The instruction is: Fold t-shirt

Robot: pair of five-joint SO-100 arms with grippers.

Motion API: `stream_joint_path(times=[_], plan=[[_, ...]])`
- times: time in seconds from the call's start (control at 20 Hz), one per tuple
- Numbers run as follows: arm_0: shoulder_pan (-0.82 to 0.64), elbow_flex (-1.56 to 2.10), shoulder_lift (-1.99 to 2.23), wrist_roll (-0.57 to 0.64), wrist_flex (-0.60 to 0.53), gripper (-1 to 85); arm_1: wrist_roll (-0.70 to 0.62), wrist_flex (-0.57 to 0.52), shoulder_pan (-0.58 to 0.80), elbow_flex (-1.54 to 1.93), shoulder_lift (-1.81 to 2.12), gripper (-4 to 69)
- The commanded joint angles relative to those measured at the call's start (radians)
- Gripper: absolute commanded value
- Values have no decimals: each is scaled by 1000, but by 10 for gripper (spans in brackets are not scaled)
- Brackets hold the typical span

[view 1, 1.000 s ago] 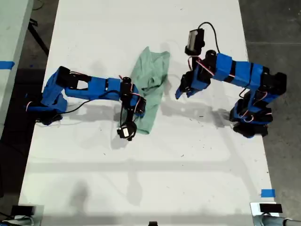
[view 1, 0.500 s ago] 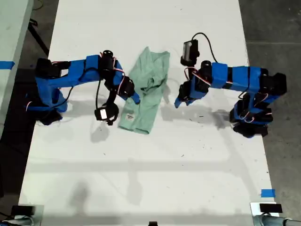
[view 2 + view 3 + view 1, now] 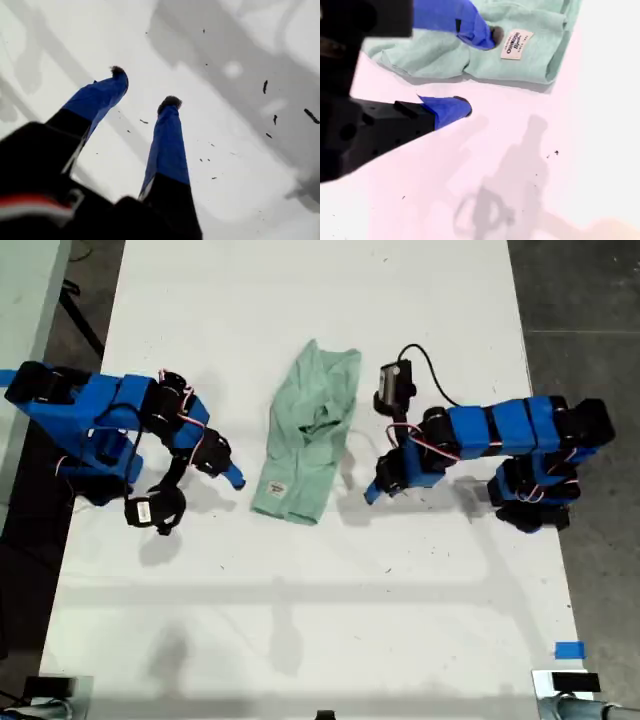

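Item 1. My second gripper (image 3: 480, 71): blue-tipped jaws spread wide, nothing held between them. In the second wrist view one blue finger (image 3: 447, 109) is over bare table, while the other crosses in front of the cloth; I cannot tell whether it touches. In the exterior view this gripper (image 3: 232, 480) sits at the exterior view's left, just beside the shirt's lower corner and apart from it.

Item 2. My first gripper (image 3: 145, 87): two blue fingers with dark tips, jaws moderately parted, empty, with only table surface between and beyond them. In the exterior view it (image 3: 372, 495) points down near the table at the exterior view's right, near the shirt's edge but clear of it.

Item 3. The small pale mint-green cloth t-shirt (image 3: 305, 435): lying on the table between the two grippers, gathered into a narrow lengthwise strip with rumpled folds in its middle. Its small white printed label (image 3: 516, 44) (image 3: 277, 487) faces up, near the corner closest to my second gripper.

Item 4. The flat white table (image 3: 300, 620): carries both arms and the shirt, and is marked by a scatter of small dark specks (image 3: 265, 86) beyond my first gripper.
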Motion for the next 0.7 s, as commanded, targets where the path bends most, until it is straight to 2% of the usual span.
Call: stream_joint_path(times=[0.0,0.3,0.65], plan=[[54,37,75,-43,-61,214,48,-61,-43,-11,41,174],[58,48,29,-35,-155,213,71,-140,-43,-64,-54,287],[17,41,-100,-20,-264,215,55,-132,-2,-336,-356,303]])
